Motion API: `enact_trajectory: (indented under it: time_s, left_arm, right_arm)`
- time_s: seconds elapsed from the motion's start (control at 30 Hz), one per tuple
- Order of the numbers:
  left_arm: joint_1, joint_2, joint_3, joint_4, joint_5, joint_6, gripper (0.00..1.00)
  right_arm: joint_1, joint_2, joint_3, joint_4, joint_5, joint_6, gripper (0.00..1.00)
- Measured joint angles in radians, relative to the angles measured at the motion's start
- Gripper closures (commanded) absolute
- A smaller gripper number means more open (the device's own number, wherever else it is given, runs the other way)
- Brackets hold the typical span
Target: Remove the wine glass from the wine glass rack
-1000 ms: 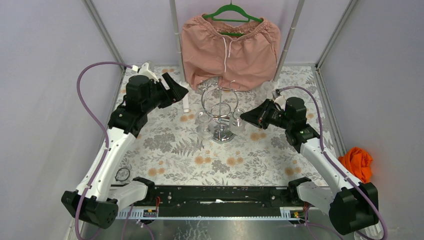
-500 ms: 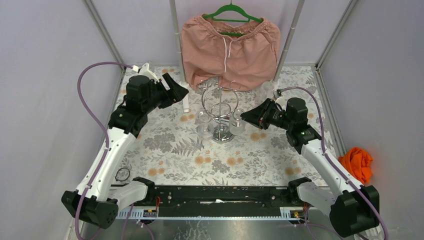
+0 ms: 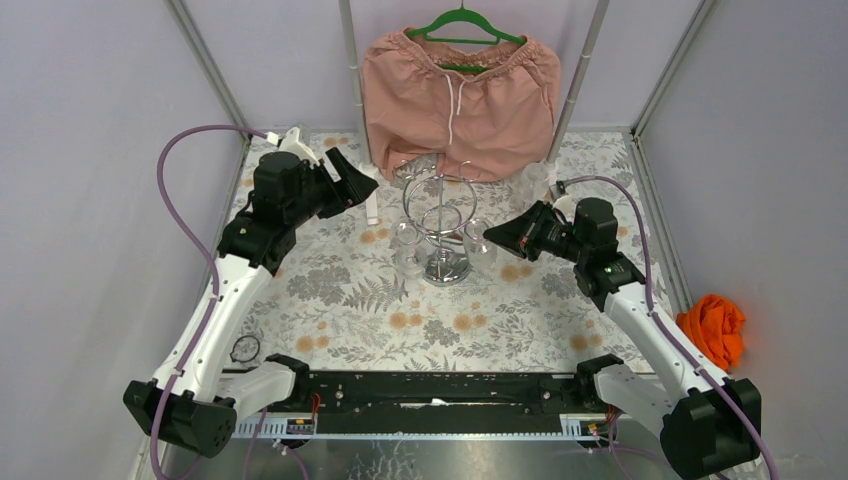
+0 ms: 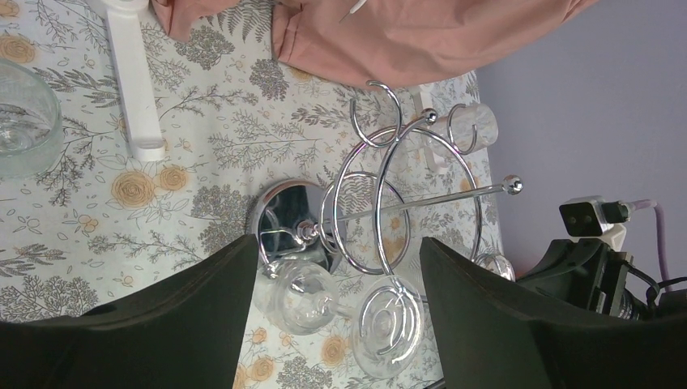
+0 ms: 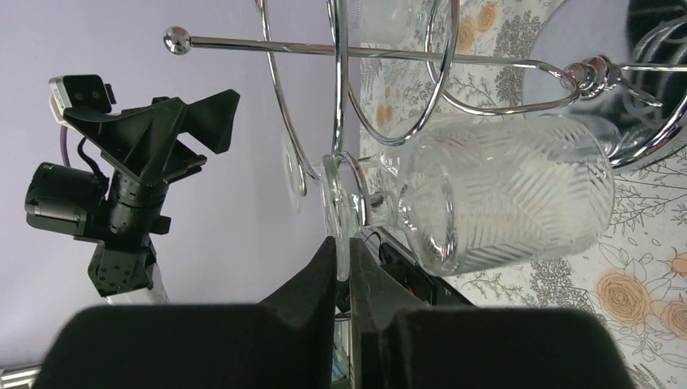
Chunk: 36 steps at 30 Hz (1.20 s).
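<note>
The chrome wine glass rack stands mid-table on its mirrored base. Two clear glasses hang upside down from its rings. My right gripper is at the right-hand wine glass. In the right wrist view the gripper is shut on the rim of that glass's foot, and the ribbed bowl still hangs beside the rack's loops. My left gripper stands open left of the rack. Between its jaws the left wrist view shows the other glass apart from them.
Pink shorts on a green hanger hang behind the rack between two metal posts. A clear glass stands at the back right and a white bar lies left of the rack. An orange cloth lies beyond the right edge.
My right gripper has drifted slightly right and its jaws have closed onto the glass's foot. The left arm has stayed still.
</note>
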Motion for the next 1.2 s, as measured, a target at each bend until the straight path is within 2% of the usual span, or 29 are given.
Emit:
enact_trajectory:
  time_s: [0.17, 0.77, 1.2]
  left_arm:
    - [0.000, 0.000, 0.000, 0.001, 0.000, 0.000, 0.19]
    - [0.000, -0.006, -0.005, 0.002, 0.000, 0.000, 0.19]
    - [0.000, -0.006, -0.008, 0.002, 0.001, 0.000, 0.19]
  right_arm:
    - [0.000, -0.002, -0.005, 0.006, 0.005, 0.006, 1.00]
    - [0.000, -0.087, -0.081, 0.067, 0.042, 0.138, 1.00]
    - [0.000, -0.122, -0.081, 0.057, 0.043, 0.153, 1.00]
